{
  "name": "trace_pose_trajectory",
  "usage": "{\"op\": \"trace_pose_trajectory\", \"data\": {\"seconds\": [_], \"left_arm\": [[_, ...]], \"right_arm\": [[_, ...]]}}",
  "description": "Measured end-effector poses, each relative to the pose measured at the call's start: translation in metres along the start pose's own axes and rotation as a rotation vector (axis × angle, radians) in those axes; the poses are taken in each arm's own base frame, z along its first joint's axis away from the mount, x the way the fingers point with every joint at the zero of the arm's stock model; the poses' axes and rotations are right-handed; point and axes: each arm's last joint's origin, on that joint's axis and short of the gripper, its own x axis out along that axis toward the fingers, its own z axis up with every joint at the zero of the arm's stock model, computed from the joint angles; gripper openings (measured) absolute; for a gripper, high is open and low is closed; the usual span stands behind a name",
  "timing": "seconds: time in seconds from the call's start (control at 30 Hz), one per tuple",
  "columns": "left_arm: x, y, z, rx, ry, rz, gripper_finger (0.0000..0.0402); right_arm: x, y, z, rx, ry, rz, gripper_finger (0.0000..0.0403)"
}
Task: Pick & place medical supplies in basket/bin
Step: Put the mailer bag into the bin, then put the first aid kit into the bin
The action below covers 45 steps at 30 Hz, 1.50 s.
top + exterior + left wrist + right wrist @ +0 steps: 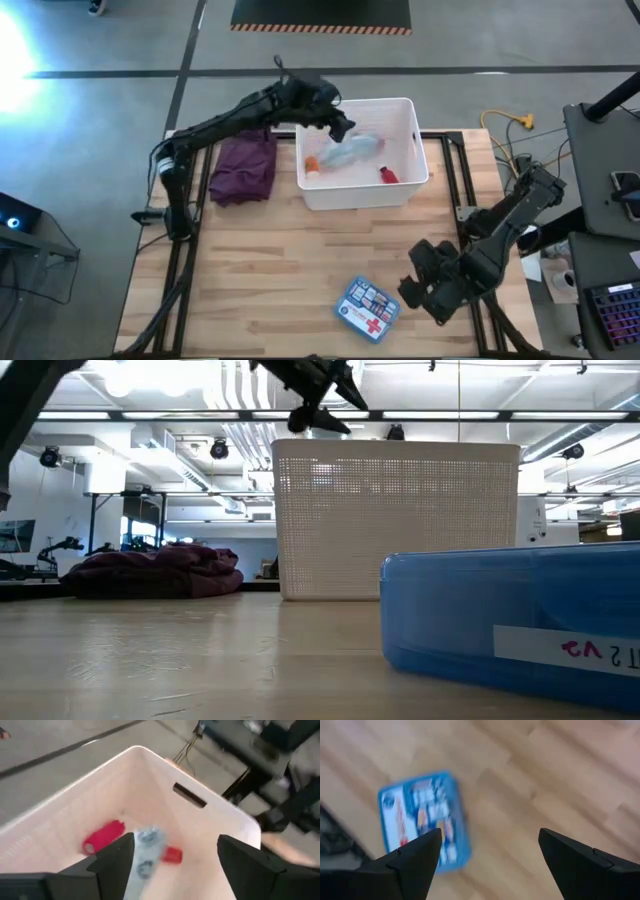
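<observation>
The white ribbed bin (405, 112) stands at the table's far middle. In it lie a pale patterned packet (352, 150), an orange-capped item (312, 165) and a red item (388, 176). My left gripper (343, 127) hangs open above the bin's left part. Its wrist view looks down past the open fingers (175, 840) onto the packet (146, 851) and a red tube (102, 837). The blue first-aid box (368, 308) lies flat near the table's near edge. My right gripper (415, 292) is open just right of the box, which shows ahead of it (422, 820).
A purple folded cloth (243, 166) lies on the table left of the bin. In the low view the blue box (510, 610) fills the near right, with the bin (395, 520) behind it. Bare wood lies between bin and box.
</observation>
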Motion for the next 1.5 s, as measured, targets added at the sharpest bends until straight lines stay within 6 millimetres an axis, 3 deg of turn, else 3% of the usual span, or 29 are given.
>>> {"op": "trace_pose_trajectory", "data": {"seconds": [0.07, 0.2, 0.33, 0.5, 0.7, 0.9, 1.03, 1.13, 1.33, 1.5], "left_arm": [[-0.005, -0.005, 0.009, 0.076, 0.040, 0.014, 0.0271], [-0.037, -0.032, 0.016, 0.195, 0.135, 0.032, 0.0274], [-0.082, -0.077, -0.001, 0.284, 0.253, -0.054, 0.0269], [-0.116, -0.141, -0.054, 0.305, 0.347, -0.202, 0.0258], [-0.126, -0.195, -0.143, 0.175, 0.329, -0.264, 0.0245], [-0.110, -0.204, -0.250, -0.203, 0.344, -0.409, 0.0229], [-0.098, -0.195, -0.311, -0.474, 0.348, -0.486, 0.0218], [-0.093, -0.187, -0.349, -0.585, 0.366, -0.453, 0.0211], [-0.083, -0.186, -0.381, -0.649, 0.441, -0.377, 0.0203], [-0.073, -0.201, -0.386, -0.644, 0.486, -0.402, 0.0202]], "right_arm": [[0.002, 0.001, -0.008, -0.010, 0.044, 0.022, 0.0324], [0.014, 0.002, -0.025, -0.026, 0.127, 0.070, 0.0324], [0.031, 0.002, -0.040, -0.026, 0.151, 0.143, 0.0325], [0.058, 0.002, -0.052, -0.035, 0.213, 0.261, 0.0325], [0.084, 0.002, -0.054, -0.037, 0.223, 0.413, 0.0325], [0.101, -0.002, -0.044, -0.077, 0.211, 0.437, 0.0325], [0.113, -0.010, -0.040, -0.116, 0.212, 0.400, 0.0325], [0.124, -0.020, -0.041, -0.127, 0.236, 0.363, 0.0325], [0.140, -0.031, -0.048, -0.112, 0.387, 0.465, 0.0325], [0.142, -0.034, -0.052, -0.049, 0.500, 0.502, 0.0324]]}}
